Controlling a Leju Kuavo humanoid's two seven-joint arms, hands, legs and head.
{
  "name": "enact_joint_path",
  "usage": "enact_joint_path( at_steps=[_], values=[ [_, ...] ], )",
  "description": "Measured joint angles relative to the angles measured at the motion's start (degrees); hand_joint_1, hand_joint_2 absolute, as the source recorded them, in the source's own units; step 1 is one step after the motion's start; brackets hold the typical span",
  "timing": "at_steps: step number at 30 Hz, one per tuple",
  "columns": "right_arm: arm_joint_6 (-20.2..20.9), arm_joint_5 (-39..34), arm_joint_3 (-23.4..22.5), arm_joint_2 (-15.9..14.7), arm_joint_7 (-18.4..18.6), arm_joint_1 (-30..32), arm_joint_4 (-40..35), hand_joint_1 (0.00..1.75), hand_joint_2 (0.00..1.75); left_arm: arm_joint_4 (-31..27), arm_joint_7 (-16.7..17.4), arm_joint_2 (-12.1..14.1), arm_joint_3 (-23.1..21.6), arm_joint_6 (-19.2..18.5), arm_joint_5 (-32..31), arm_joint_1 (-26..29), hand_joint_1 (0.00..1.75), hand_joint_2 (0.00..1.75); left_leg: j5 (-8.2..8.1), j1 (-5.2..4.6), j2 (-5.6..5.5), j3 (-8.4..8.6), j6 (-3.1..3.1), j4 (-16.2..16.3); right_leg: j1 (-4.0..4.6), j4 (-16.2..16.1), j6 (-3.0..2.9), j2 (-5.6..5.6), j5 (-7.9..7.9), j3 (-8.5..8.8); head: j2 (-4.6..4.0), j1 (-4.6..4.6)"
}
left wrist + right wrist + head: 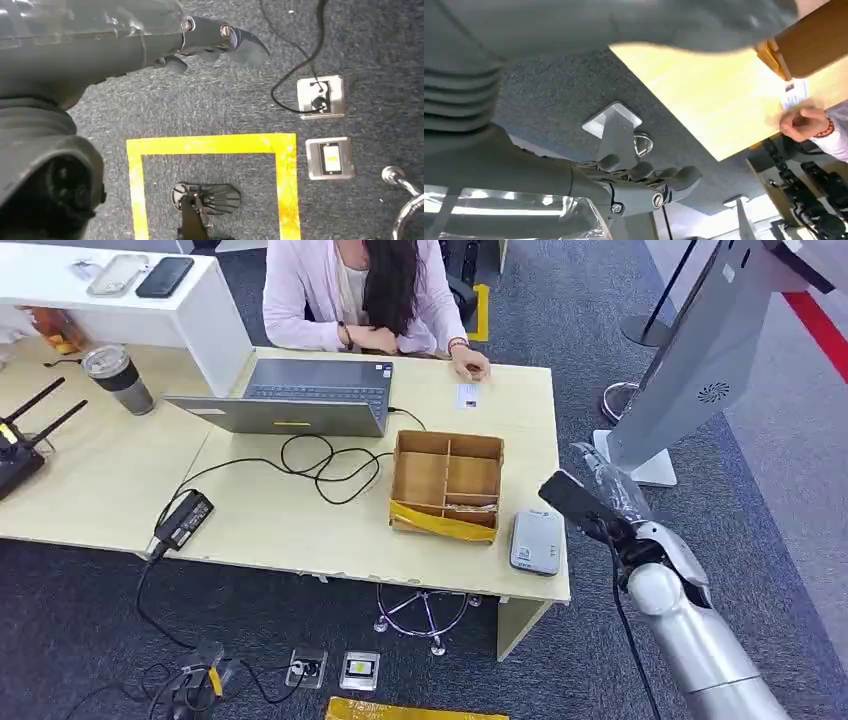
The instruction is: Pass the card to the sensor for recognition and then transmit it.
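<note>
A white card (467, 396) lies on the far side of the wooden table (300, 525), just in front of a seated person's hand (472, 365). The grey sensor (536, 541) sits at the table's near right corner. My right hand (598, 508) hangs just right of that corner, beside the sensor, fingers stretched out and holding nothing. In the right wrist view this hand (644, 187) is empty, with the card (794, 93) and the person's hand (804, 122) far off. My left hand (210, 40) hangs over the carpet, fingers loose and empty.
A divided cardboard box (447, 483) stands between card and sensor. A laptop (300, 395), looped cable, power brick (183, 519), cup (120, 380) and router (20, 445) lie to the left. A grey kiosk stand (700, 350) rises on the right.
</note>
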Motion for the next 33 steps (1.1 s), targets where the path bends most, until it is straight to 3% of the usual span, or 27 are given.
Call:
enact_joint_path(
  at_steps=[5,8,12,15,20,33],
  values=[
    [-1.19,4.27,0.18,-2.64,2.97,4.41,-10.64,0.0,1.75,0.09,1.11,-0.24,0.57,1.36,0.98,-0.01,0.0,0.0,0.0,0.0,0.03,0.02,0.0,-0.01,0.0,0.0,0.0,0.01,0.0,0.0,0.0,-0.02],
    [-5.94,14.07,1.16,-3.19,3.82,7.39,-15.72,0.0,1.75,0.09,1.53,-0.59,1.11,2.47,1.18,0.01,0.0,0.0,-0.01,0.0,0.03,0.01,0.0,-0.01,0.0,0.0,-0.01,0.02,-0.01,0.01,0.0,-0.02],
    [-10.36,20.48,4.19,-2.58,6.46,11.99,-18.85,0.0,1.75,-0.07,1.62,-1.18,1.35,3.5,1.2,-0.01,0.0,0.0,-0.01,0.01,0.02,-0.01,0.0,-0.02,0.01,0.0,-0.03,0.0,-0.04,0.02,0.0,0.0],
    [-13.73,22.82,6.47,-1.11,7.93,14.16,-18.96,0.0,1.75,-0.26,1.7,-1.53,1.42,4.15,1.14,-0.02,0.0,0.0,-0.01,0.02,0.03,0.0,-0.01,-0.03,0.02,0.0,-0.03,0.01,-0.04,0.02,0.0,-0.02],
    [-16.0,24.5,8.72,0.66,9.4,15.41,-18.79,0.0,1.75,-0.63,2.12,-2.18,1.49,5.46,1.09,0.04,0.0,0.0,-0.01,0.02,0.03,-0.01,-0.01,-0.03,0.02,0.0,-0.03,0.01,-0.04,0.02,0.0,0.0],
    [-17.33,26.95,9.49,4.98,8.72,15.7,-15.05,0.0,1.75,-4.04,4.09,-2.56,1.51,6.45,-0.18,1.06,0.0,0.0,-0.01,0.02,0.02,-0.02,-0.01,-0.04,0.03,0.01,-0.07,0.01,-0.07,0.03,0.0,-0.02]
  ],
)
